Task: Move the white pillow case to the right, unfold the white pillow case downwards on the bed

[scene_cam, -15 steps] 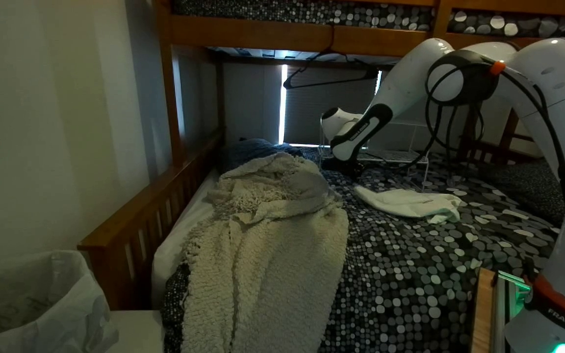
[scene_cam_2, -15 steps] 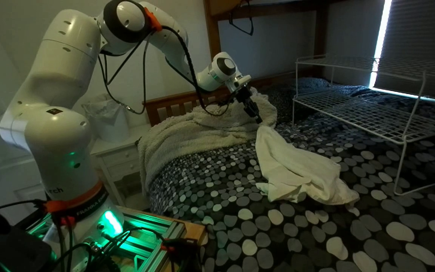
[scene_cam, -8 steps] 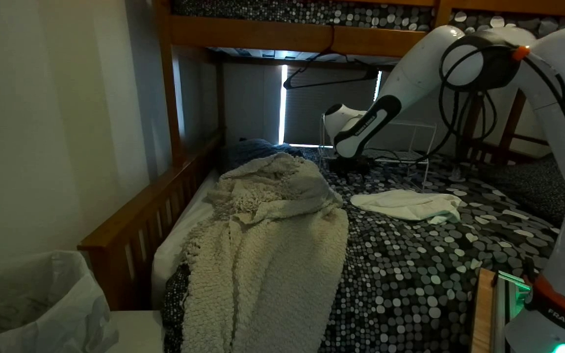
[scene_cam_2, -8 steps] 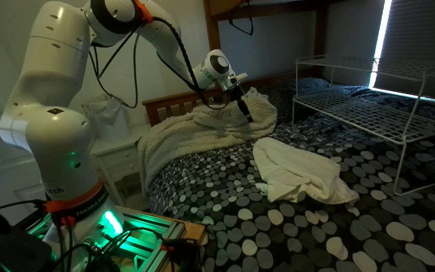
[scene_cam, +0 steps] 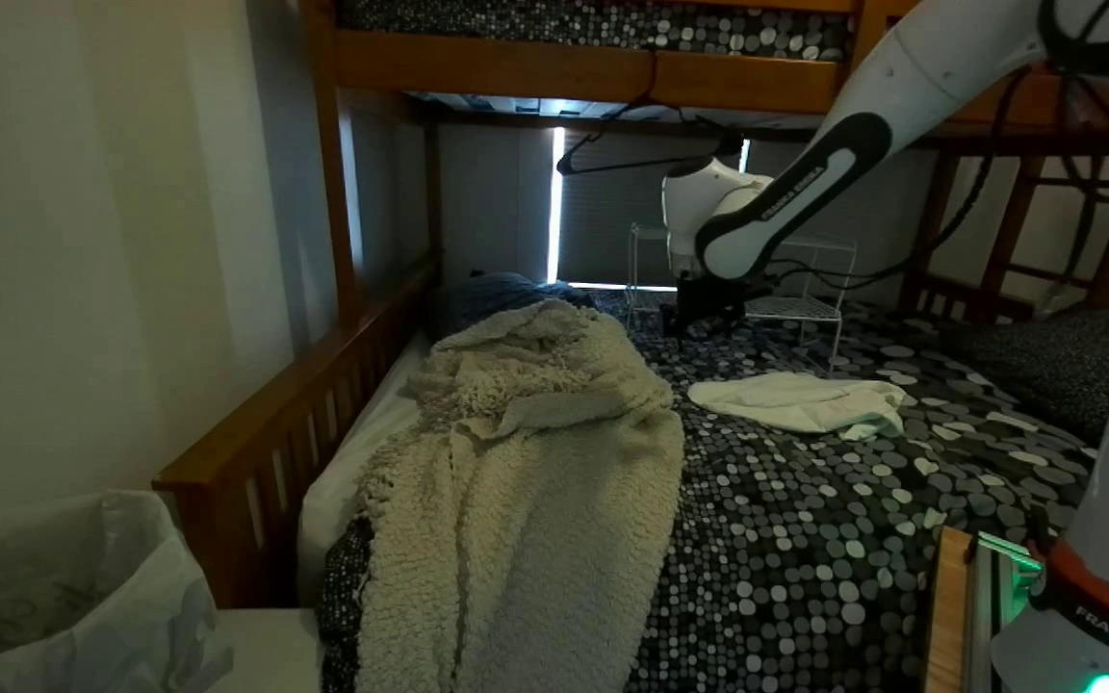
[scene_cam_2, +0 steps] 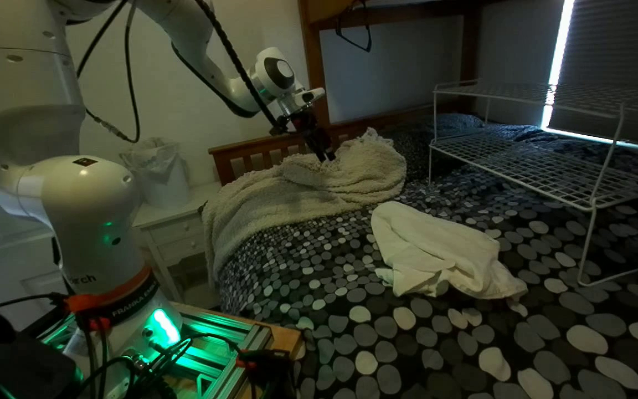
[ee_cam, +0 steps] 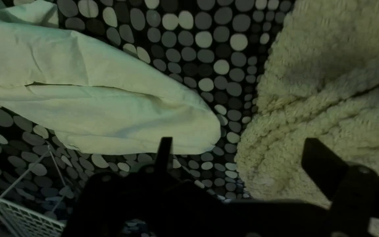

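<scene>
pillowcase [scene_cam_2: 435, 244] on bed [scene_cam_2: 319, 327] beside blanket [scene_cam_2: 297, 191]

The white arm [scene_cam_2: 72, 191] stands tall on its base [scene_cam: 1050, 645], where a green light [scene_cam_2: 165, 327] glows; its topmost part is cut off in both exterior views. From up there the forearm [scene_cam_2: 189, 36] slopes down to the wrist [scene_cam_2: 273, 71], and beneath it I see the black hand [ee_cam: 238, 140] hanging in the air, pointing down at a slant. Its two fingers [ee_cam: 322, 163] are spread, tips well apart, dark as silhouettes in the wrist view.
</scene>
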Controlling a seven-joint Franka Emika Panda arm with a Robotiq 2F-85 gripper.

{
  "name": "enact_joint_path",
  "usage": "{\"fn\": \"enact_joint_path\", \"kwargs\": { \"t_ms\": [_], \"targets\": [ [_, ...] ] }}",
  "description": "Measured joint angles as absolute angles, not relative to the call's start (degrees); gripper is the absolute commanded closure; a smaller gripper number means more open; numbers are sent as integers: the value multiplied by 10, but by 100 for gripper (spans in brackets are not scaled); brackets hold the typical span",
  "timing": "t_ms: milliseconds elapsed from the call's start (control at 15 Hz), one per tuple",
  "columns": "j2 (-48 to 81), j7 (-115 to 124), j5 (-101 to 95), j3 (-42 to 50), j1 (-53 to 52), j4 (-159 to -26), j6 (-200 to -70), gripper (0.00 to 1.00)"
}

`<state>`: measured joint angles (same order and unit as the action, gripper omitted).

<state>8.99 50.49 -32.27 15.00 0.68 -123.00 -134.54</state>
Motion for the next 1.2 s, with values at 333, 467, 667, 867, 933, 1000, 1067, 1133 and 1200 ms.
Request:
{"fn": "enact_joint_path", "kwargs": {
  "t_ms": [333, 467, 667, 867, 933, 1000, 1067, 1133, 1200],
  "targets": [
    [-68, 345, -327, 119, 24, -1350, -1279, 0],
    [-117, 270, -333, 111, 42, -1371, -1223, 0],
    [-165, 176, -365, 106, 75, -1385, -1166, 0],
    [-177, 117, -394, 111, 110, -1386, -1156, 0],
    [-177, 109, -396, 113, 115, -1387, -1156, 0],
    [-177, 107, -397, 113, 117, -1387, -1156, 0],
    [-177, 106, -397, 113, 117, -1387, -1156, 0],
    [-176, 106, -397, 112, 117, -1387, -1156, 0],
    [-176, 106, -397, 111, 117, -1387, -1156, 0]
  ]
}}
